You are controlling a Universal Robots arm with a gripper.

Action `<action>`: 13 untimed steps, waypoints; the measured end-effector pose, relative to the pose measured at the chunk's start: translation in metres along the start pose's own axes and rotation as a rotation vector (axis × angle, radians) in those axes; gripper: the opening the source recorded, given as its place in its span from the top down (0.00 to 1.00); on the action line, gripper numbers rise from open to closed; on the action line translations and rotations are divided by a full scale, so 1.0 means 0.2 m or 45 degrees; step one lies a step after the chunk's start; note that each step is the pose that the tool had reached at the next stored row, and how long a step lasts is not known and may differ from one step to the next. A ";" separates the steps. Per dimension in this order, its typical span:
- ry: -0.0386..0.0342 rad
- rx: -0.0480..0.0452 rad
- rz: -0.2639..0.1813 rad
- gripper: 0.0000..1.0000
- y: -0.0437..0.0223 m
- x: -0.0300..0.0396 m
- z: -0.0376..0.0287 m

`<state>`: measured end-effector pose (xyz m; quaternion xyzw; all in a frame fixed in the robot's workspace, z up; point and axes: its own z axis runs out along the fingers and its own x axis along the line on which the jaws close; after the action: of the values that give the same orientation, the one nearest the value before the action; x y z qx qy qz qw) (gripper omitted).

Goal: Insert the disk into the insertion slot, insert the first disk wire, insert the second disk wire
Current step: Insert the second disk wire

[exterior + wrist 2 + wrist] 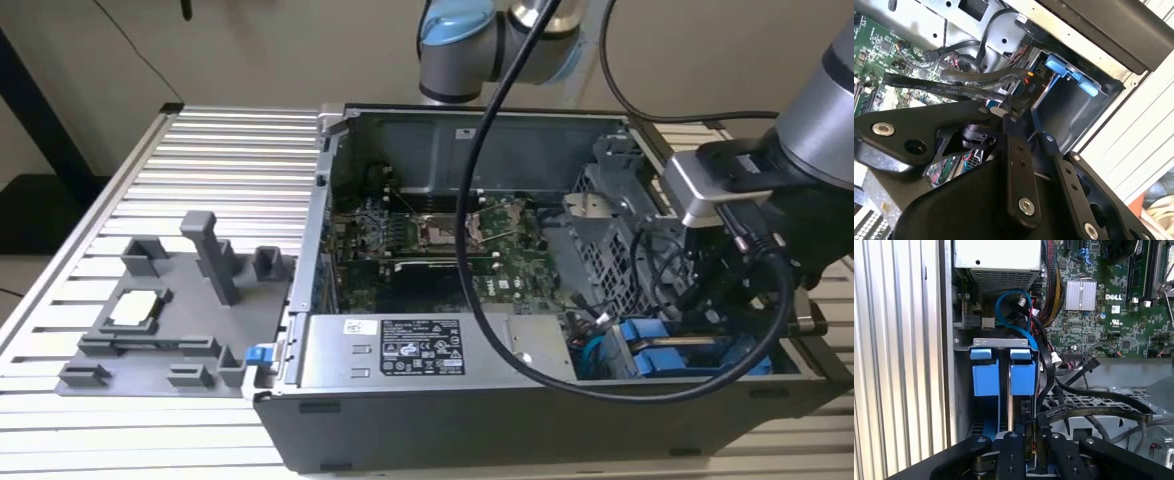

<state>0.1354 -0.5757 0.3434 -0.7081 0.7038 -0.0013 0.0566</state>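
Observation:
The disk [1022, 376] stands in the insertion slot [1004, 343] in its bright blue carrier, next to a second blue carrier [985, 376]. In the exterior view both blue fronts [661, 347] sit in the case's near corner on that view's right. My gripper [1032, 437] reaches down at the disk's rear end. Its black fingers [1011, 456] are shut on the black plug of a disk wire [1040, 426]. In the second wrist view the gripper [1026, 127] holds the plug [1026, 92] just at the bay's opening. Whether the plug is seated I cannot tell.
The open computer case [441, 400] lies on a slatted metal table [214, 160]. Black cable bundles [1094, 400] and a blue cable [1014, 315] cross beside the bay. The motherboard [454, 240] and power supply [414, 350] lie inside. A grey fixture [174, 310] stands at the exterior view's left.

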 end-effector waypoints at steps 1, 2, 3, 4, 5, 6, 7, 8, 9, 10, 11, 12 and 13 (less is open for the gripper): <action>-0.0001 0.000 0.000 0.76 0.000 0.000 0.000; 0.0001 0.000 0.000 0.76 0.000 0.000 -0.001; 0.0007 0.000 0.000 0.76 -0.001 0.000 -0.009; 0.0008 0.000 0.000 0.76 -0.001 -0.001 -0.016; 0.0001 0.000 0.000 0.76 -0.001 -0.001 -0.015; -0.0004 0.002 0.000 0.76 -0.001 0.000 -0.009; -0.0003 0.005 0.000 0.76 0.000 0.000 -0.001; 0.0002 0.007 0.000 0.76 0.000 0.001 0.007; 0.0000 0.008 0.000 0.76 0.001 0.002 0.016; 0.0003 0.009 0.000 0.76 0.001 0.002 0.018; 0.0006 0.009 0.000 0.76 0.001 0.002 0.017; 0.0006 0.009 0.000 0.76 0.001 0.002 0.018; 0.0006 0.009 0.000 0.76 0.001 0.002 0.018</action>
<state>0.1354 -0.5758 0.3399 -0.7080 0.7038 -0.0040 0.0590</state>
